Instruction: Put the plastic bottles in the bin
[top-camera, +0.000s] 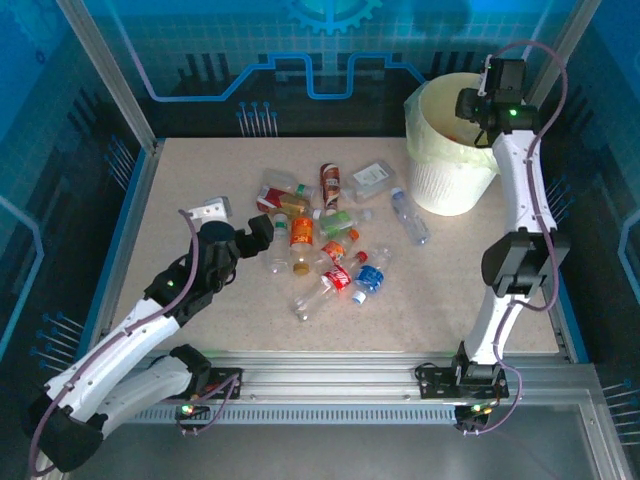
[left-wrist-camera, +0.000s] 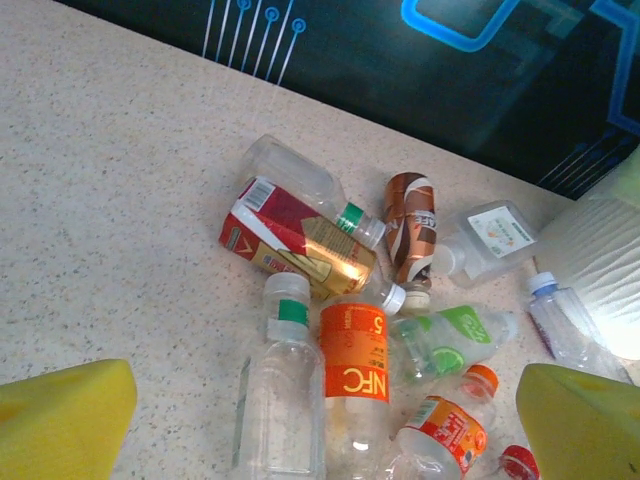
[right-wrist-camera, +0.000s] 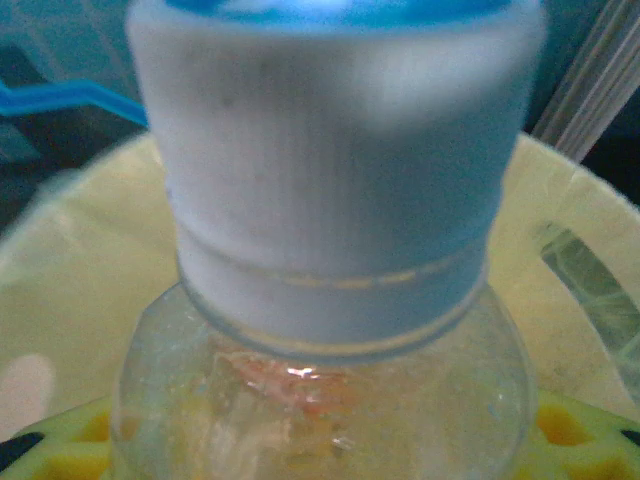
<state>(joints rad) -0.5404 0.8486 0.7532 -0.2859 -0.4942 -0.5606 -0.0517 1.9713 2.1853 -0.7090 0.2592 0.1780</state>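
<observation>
On your right gripper (top-camera: 470, 108), the jaws grasp a blue-capped bottle (right-wrist-camera: 320, 390) over the bin (top-camera: 445, 190) in the table's (top-camera: 190, 190) far right corner. The left gripper (top-camera: 260, 232) jaws hang released above the bottles (top-camera: 322, 245).

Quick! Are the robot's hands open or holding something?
Left gripper: open, holding nothing.
Right gripper: shut on a clear bottle over the bin.

Speckled beige counter (top-camera: 200, 180), dark back wall panel (top-camera: 300, 60) with glowing blue circuit lines and a gear emblem (top-camera: 330, 12), aluminium frame post (top-camera: 105, 70) at the far left corner, slotted aluminium rail (top-camera: 330, 372) along the near edge.
</observation>
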